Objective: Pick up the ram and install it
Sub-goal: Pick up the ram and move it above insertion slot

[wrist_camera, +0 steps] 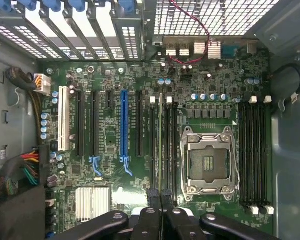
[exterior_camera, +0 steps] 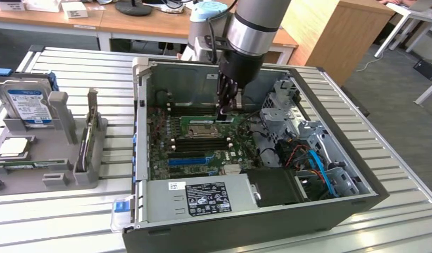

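Clamping my gripper (wrist_camera: 161,194) on the ram (wrist_camera: 160,140), I hold it edge-on over black slots (wrist_camera: 173,145), case walls (wrist_camera: 290,150) well apart.

We see the arm (exterior_camera: 251,26) reach into the open computer case (exterior_camera: 188,84), its closed gripper (exterior_camera: 223,115) on the ram (exterior_camera: 205,120) beside the processor socket (exterior_camera: 200,130). A hard drive (exterior_camera: 24,103) stands at the exterior view's left.

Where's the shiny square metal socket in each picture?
Exterior view: the shiny square metal socket sits mid-board inside the open black computer case.
Wrist view: the socket lies between two groups of long black slots.
Shared landmark: the bright blue plastic slot strip.
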`<state>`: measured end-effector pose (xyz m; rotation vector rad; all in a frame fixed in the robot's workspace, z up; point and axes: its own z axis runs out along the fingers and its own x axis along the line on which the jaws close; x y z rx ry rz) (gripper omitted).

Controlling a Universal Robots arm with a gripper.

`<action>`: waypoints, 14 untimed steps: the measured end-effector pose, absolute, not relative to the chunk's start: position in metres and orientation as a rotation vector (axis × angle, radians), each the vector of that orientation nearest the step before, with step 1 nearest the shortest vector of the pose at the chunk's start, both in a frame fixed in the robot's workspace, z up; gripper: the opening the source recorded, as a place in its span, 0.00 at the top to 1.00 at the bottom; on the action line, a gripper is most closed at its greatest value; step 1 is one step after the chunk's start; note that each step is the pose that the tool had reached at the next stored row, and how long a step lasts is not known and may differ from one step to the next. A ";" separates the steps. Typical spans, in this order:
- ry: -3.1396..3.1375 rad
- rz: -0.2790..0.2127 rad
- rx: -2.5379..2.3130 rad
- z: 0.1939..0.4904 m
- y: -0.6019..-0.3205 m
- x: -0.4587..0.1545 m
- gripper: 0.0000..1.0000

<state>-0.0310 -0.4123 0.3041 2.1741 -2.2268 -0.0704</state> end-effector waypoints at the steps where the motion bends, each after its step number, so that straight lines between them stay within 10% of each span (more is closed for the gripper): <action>1: -2.227 -0.070 2.174 0.302 -0.412 -0.031 0.88; 14: -2.228 -0.071 2.173 0.285 -0.412 -0.031 0.88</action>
